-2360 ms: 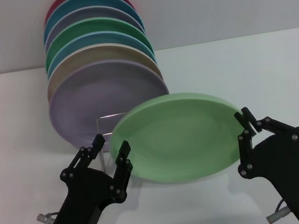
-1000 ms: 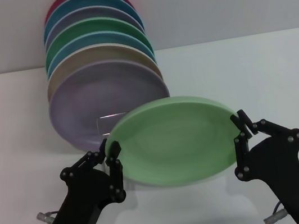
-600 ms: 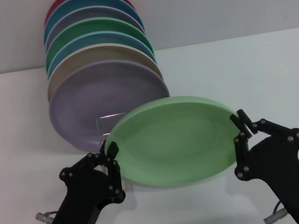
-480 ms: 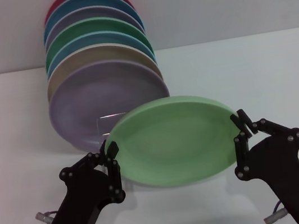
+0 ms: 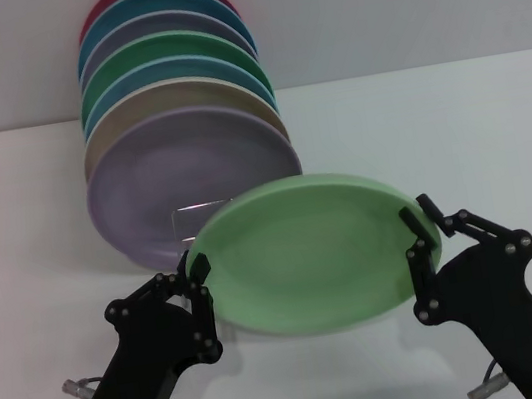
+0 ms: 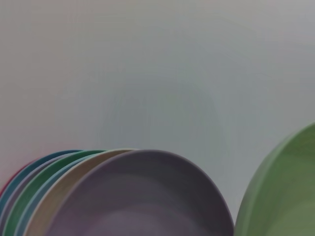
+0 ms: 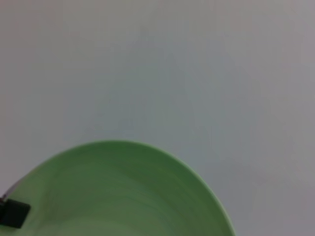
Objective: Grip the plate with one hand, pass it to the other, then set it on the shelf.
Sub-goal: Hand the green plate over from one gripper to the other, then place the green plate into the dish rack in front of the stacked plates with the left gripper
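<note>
The pale mint-green plate [image 5: 315, 252] hangs tilted above the white table between my two grippers. My left gripper [image 5: 194, 268] is shut on its left rim. At the right rim sits my right gripper [image 5: 418, 213], open, with one finger over the plate's face and the other behind the edge. The plate also shows in the left wrist view [image 6: 288, 196] and the right wrist view [image 7: 123, 196]. Just behind the plate's upper left edge, one silvery wire loop of the shelf [image 5: 190, 211] shows. The plates hide the rest of the shelf.
A row of upright plates stands at the back left, with a lavender plate [image 5: 181, 172] in front, then beige, blue, a darker green plate [image 5: 171, 47], purple, teal and red. White tabletop [image 5: 456, 119] stretches to the right of them.
My left gripper has closed onto the plate's left rim. In the last half second my right gripper's fingers have spread apart at the right rim. The plate has barely moved.
</note>
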`<action>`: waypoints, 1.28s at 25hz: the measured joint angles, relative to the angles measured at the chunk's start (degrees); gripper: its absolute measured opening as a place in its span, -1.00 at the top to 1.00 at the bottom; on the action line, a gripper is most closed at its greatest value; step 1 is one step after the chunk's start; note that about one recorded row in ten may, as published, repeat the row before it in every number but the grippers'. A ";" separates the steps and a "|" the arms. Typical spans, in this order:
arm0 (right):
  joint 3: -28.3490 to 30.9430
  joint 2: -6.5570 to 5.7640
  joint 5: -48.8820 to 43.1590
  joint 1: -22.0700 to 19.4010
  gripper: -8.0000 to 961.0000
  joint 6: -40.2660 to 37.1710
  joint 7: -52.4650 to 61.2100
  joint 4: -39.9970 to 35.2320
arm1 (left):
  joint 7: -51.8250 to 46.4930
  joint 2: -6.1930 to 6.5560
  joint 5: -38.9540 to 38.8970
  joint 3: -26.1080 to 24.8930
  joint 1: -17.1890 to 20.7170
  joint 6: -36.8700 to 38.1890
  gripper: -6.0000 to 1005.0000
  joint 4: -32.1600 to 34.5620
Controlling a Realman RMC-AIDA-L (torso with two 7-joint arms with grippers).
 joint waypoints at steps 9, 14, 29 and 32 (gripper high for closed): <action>-1.67 -0.01 -0.12 1.05 0.72 -0.52 0.18 -1.56 | 2.19 -0.14 -0.01 -0.01 0.27 0.02 0.91 -0.07; -1.78 -0.16 -1.32 1.17 0.62 -2.58 2.06 -2.14 | 2.22 -0.12 -0.27 -0.52 0.37 0.02 0.91 0.00; -6.47 -0.32 -6.22 0.13 0.11 -20.54 14.55 -9.55 | -2.69 0.46 -0.28 -2.64 3.09 12.37 0.91 0.34; -7.34 -0.22 -6.21 0.08 0.11 -20.55 15.99 -11.41 | -6.55 0.58 -0.35 -5.27 3.38 16.35 0.91 1.83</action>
